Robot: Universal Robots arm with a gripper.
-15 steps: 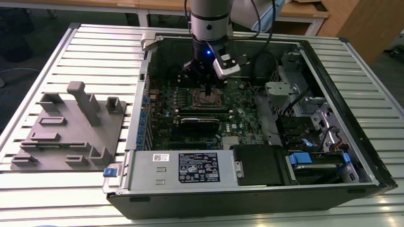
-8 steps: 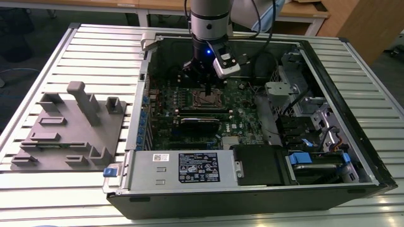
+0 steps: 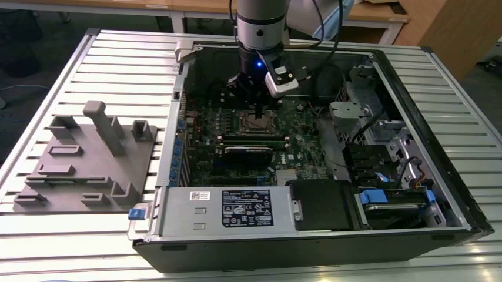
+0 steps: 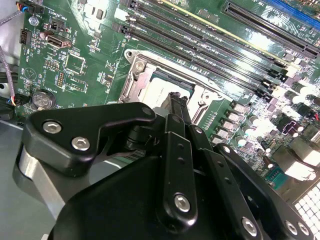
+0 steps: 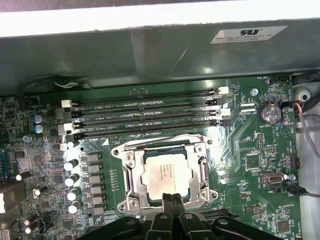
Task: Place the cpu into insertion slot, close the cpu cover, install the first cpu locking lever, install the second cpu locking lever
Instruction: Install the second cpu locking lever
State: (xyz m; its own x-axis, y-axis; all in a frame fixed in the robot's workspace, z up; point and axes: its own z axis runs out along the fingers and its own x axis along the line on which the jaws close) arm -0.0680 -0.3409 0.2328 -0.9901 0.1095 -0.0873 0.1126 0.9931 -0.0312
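Hovering inside the open computer case [image 3: 439, 194], your gripper [image 3: 259, 109] sits directly over the processor socket on the green motherboard [image 3: 302, 154], seen from the exterior view with the arm [image 3: 260, 23] coming straight down from above.

In the first wrist view, the cpu [image 5: 164, 176] lies flat in the insertion slot [image 5: 134, 177], its pale metal top facing up and framed on all sides by the silver socket bracket. The cpu cover [image 5: 165, 143] appears lowered around the chip, its frame running along the edge nearest the 4 memory slots [image 5: 145, 116]. You can see the gripper's dark fingers [image 5: 172, 201] drawn close together, their tips meeting at the socket edge farthest from the memory slots, just touching or hovering over the bracket; whether they pinch a lever wire there cannot be told.

In the second wrist view, the black gripper body [image 4: 150, 200] blocks much of the socket, with the narrow fingertips [image 4: 176, 106] reaching down to the chip's [image 4: 165, 87] near edge. A coin battery [image 4: 42, 99] sits on the board well apart from the socket.

Outside the case, a grey plastic fixture [image 3: 82, 164] rests on the slatted metal table [image 3: 126, 59], at the exterior view's left.
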